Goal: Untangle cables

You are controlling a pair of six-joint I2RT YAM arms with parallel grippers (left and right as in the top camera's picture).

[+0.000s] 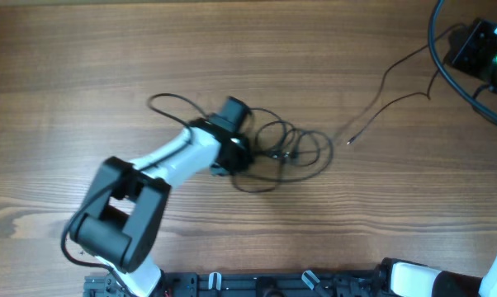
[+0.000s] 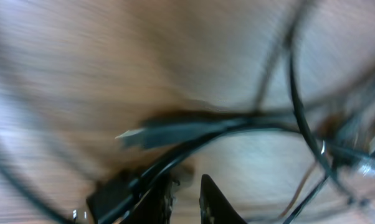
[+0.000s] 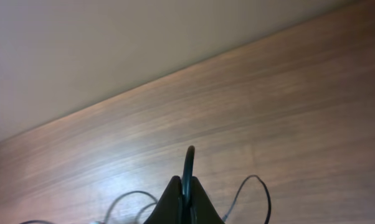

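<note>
cables (image 2: 194,127): blurred in left wrist view, plugs unreadable
left jaws: cropped at six o'clock there
right arm (image 1: 434,279): cropped at five o'clock overhead

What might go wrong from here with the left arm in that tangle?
The left gripper sits low among crossing cables, in a blurred view; closing now may catch several strands and tighten the knot. The silver-tipped plug lies across other strands and could snag on a loop when pulled.
</note>
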